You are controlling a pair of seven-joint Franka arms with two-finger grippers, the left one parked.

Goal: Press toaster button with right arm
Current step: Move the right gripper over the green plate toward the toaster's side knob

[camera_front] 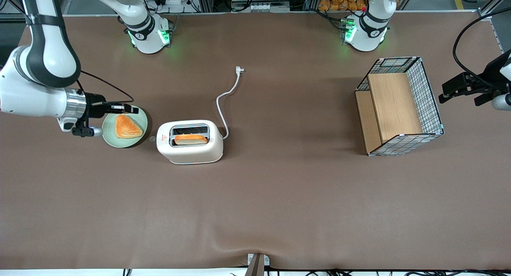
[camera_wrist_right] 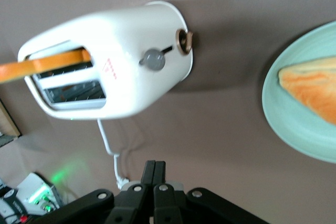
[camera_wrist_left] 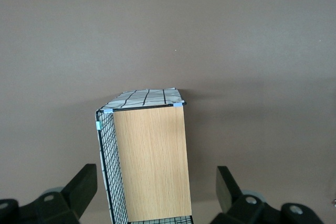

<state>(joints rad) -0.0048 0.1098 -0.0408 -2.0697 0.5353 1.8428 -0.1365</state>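
In the front view the toaster button [camera_front: 153,139] is only a small grey speck off the toaster's [camera_front: 190,142] narrow end, too small to make out its shape, on the side facing the gripper [camera_front: 135,109]. The gripper hangs over the plate [camera_front: 107,133] and covers part of the rim farthest from the front camera. The right arm [camera_front: 38,76] is cut off by the picture's edge above its elbow. In the right wrist view the plate [camera_wrist_right: 294,129] and the pastry [camera_wrist_right: 311,86] on it run out of the picture, and so does the toast slice [camera_wrist_right: 44,65] standing in the toaster [camera_wrist_right: 123,59], well ahead of the gripper [camera_wrist_right: 155,174].
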